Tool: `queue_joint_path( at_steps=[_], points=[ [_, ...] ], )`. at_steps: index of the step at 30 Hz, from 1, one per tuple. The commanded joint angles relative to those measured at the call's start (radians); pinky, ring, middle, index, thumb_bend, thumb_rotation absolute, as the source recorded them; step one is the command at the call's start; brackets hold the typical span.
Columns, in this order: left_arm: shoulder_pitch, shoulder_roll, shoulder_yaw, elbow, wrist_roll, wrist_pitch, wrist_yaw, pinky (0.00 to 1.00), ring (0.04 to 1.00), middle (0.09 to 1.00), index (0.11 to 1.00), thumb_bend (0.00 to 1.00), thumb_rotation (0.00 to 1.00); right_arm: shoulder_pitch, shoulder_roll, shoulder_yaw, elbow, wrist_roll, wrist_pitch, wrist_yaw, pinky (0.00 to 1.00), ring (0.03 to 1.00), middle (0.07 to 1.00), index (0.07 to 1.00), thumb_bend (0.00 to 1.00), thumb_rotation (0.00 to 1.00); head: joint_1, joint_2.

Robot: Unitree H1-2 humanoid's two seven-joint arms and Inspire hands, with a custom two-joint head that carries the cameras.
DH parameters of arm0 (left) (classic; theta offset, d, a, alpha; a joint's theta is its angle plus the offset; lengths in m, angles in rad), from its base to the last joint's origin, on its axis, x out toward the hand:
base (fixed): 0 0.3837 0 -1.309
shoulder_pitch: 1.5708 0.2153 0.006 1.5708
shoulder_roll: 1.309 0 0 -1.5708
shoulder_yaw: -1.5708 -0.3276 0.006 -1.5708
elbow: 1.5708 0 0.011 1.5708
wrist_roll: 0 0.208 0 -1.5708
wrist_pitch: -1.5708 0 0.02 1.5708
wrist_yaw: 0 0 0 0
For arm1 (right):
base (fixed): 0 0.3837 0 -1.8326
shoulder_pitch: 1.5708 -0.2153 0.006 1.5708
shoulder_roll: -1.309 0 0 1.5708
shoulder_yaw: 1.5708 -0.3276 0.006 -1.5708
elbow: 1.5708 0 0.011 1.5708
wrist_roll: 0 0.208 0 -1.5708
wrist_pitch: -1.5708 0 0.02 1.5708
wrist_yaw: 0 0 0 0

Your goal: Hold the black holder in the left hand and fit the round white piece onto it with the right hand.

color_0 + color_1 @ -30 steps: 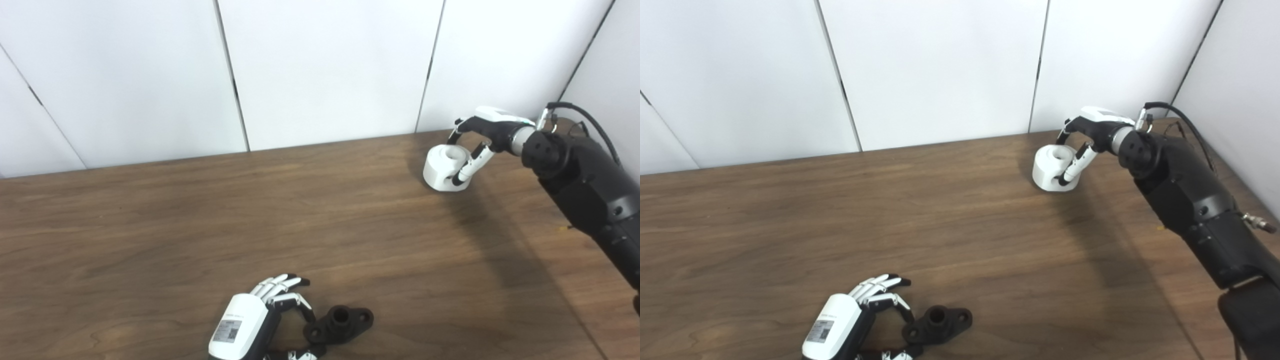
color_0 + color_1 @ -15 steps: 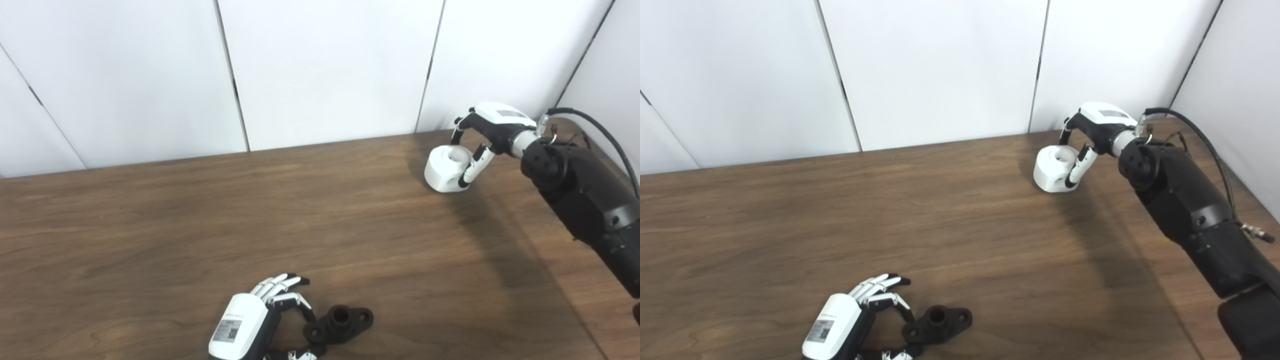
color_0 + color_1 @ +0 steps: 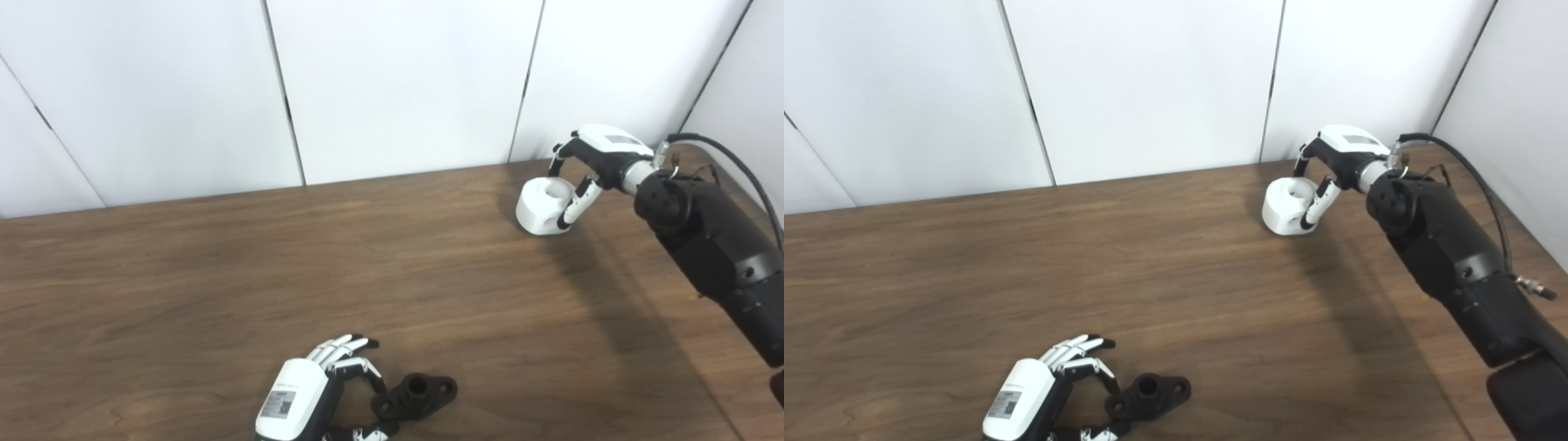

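The black holder (image 3: pixel 419 394), a short tube with a lug on each side, lies flat on the wooden table (image 3: pixel 257 269) near the front edge. My left hand (image 3: pixel 301 390) rests just left of it. Its fingers are apart, and a curled finger and the thumb frame the holder's left lug without lifting it. At the far right, close to the wall, my right hand (image 3: pixel 595 157) is shut on the round white piece (image 3: pixel 538 209), a thick ring with a central hole. The fingers reach over the ring's far side and the thumb (image 3: pixel 1315 201) presses its near side. The piece looks slightly tilted.
White wall panels (image 3: pixel 398 86) run along the table's far edge, and another panel closes off the right side next to my right arm (image 3: pixel 710 251). Bare wood lies between the two hands.
My right hand has shifted a little to the left with the white piece in its grip. The left hand and the black holder have not moved.
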Motion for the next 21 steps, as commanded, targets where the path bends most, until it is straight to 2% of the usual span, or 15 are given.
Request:
queue_joint_path(
  at_steps=[1,11,15,21],
  points=[
    [0.005,0.003,-0.003,0.033,0.01,0.038,-0.04,0.85,0.875,0.828,0.489,0.51,0.04,-0.036,-0.032,-0.019,-0.068,-0.021,-0.006,-0.006,0.98,1.0,0.889,0.487,0.52,0.14,0.0,0.0],
    [-0.02,-0.016,-0.006,0.078,0.017,0.028,-0.019,0.86,0.878,0.827,0.488,0.51,0.04,-0.001,-0.071,-0.039,-0.363,-0.043,0.052,0.16,1.0,1.0,0.881,0.487,0.52,0.14,0.017,0.005],
    [-0.031,-0.024,-0.012,0.096,0.026,0.033,-0.016,0.86,0.881,0.828,0.489,0.51,0.04,0.006,-0.079,-0.043,-0.472,-0.036,0.045,0.228,1.0,1.0,0.87,0.487,0.52,0.14,0.024,0.01],
    [-0.048,-0.037,-0.019,0.109,0.04,0.054,-0.027,0.87,0.89,0.837,0.489,0.51,0.04,0.003,-0.071,-0.03,-0.651,-0.065,0.084,0.368,1.0,1.0,0.863,0.486,0.52,0.14,0.053,0.025]
  ],
)
